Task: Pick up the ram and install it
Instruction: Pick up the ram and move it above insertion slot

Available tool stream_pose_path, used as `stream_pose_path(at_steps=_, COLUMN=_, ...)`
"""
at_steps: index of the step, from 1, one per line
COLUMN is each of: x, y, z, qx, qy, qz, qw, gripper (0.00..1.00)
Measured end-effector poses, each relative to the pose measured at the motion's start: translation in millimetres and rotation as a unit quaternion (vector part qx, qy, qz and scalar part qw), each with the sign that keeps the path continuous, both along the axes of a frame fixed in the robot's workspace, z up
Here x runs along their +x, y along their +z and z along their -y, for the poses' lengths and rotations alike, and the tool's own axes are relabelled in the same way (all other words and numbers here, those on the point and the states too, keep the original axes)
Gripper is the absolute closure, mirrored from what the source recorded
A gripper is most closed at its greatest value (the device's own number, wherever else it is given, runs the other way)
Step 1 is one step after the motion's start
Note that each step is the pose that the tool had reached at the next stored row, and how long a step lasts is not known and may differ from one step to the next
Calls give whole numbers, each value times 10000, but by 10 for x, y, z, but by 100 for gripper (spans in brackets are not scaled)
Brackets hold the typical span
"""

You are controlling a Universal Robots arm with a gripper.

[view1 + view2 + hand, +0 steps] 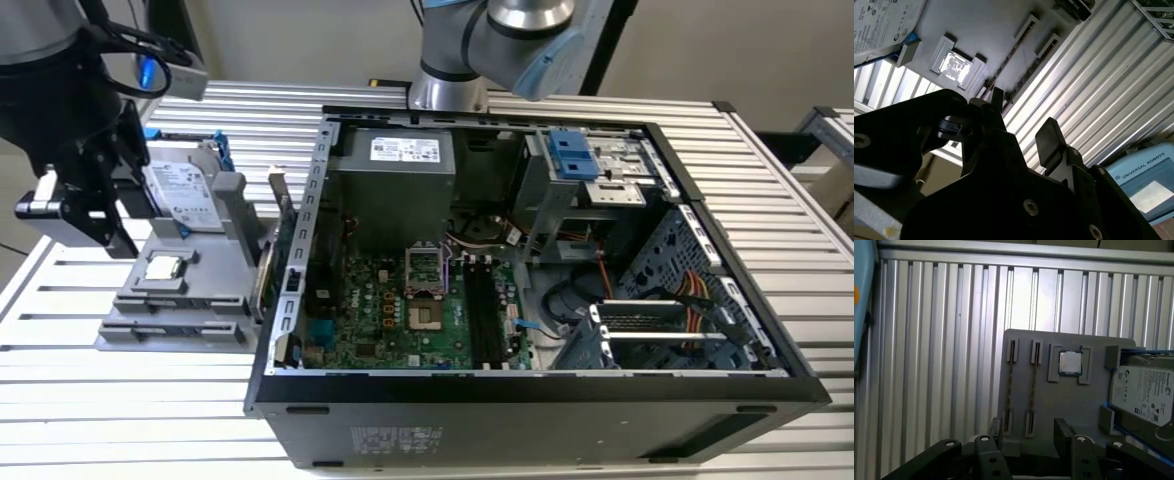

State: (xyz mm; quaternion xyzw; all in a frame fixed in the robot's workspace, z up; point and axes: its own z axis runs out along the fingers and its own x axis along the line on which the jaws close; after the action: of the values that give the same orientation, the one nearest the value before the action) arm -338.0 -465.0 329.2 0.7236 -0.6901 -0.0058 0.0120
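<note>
Right now the gripper (1028, 424) (1024, 120) hangs over a gray holder (1054, 410) that lies on the ribbed metal bench (134, 420), at the exterior view's left. The jaws are apart w/ nothing between them; both black fingers (1061, 429) show in both wrist views. The ram is in the holder, not in the PC. One ram stick (1033, 382) stands on edge in a slot just beside the small square chip (1070, 362), and the other ram stick (1010, 382) stands in the next slot, parallel to it, on the side away from the chip. In the first wrist view the sticks' near ends line up between the two fingers. The jaws look to be clear of both sticks, approx. above them, though the height is hard to judge from these angles. A silver hard drive (1144, 395) in a blue frame sits at the holder's other end, beyond the chip. The open PC case (534, 400) stands to the right of the holder in the exterior view, just beside it. Its motherboard (400, 320) lies flat inside, and long black slots (487, 315) run near to far along the board's right part. The arm's base (447, 60) rises at the far side of the case.
</note>
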Motion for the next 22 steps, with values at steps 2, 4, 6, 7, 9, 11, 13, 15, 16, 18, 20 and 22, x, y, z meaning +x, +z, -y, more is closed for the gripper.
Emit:
stream_pose_path(at_steps=2, x=0, y=-12, z=-4, qx=-4, qy=0, qz=0, qw=10000, gripper=0)
stream_pose_path(at_steps=4, x=0, y=-25, z=-6, qx=-9, qy=0, qz=1, qw=10000, gripper=0)
stream_pose_path(at_steps=6, x=0, y=-34, z=-7, qx=-16, qy=1, qz=1, qw=10000, gripper=0)
stream_pose_path(at_steps=7, x=0, y=-39, z=-7, qx=-18, qy=1, qz=1, qw=10000, gripper=0)
stream_pose_path(at_steps=9, x=0, y=-51, z=-8, qx=-22, qy=0, qz=0, qw=10000, gripper=0)
stream_pose_path(at_steps=11, x=0, y=-64, z=-8, qx=-24, qy=0, qz=1, qw=10000, gripper=0)
stream_pose_path(at_steps=13, x=0, y=-76, z=-9, qx=-27, qy=0, qz=0, qw=10000, gripper=0)
stream_pose_path(at_steps=15, x=0, y=-89, z=-10, qx=-29, qy=0, qz=1, qw=10000, gripper=0)
stream_pose_path(at_steps=16, x=0, y=-95, z=-11, qx=-31, qy=0, qz=0, qw=10000, gripper=0)
stream_pose_path(at_steps=18, x=0, y=-108, z=-12, qx=-33, qy=0, qz=0, qw=10000, gripper=0)
stream_pose_path(at_steps=20, x=0, y=-121, z=-13, qx=-35, qy=0, qz=1, qw=10000, gripper=0)
stream_pose_path(at_steps=22, x=0, y=-135, z=-14, qx=-37, qy=0, qz=1, qw=10000, gripper=0)
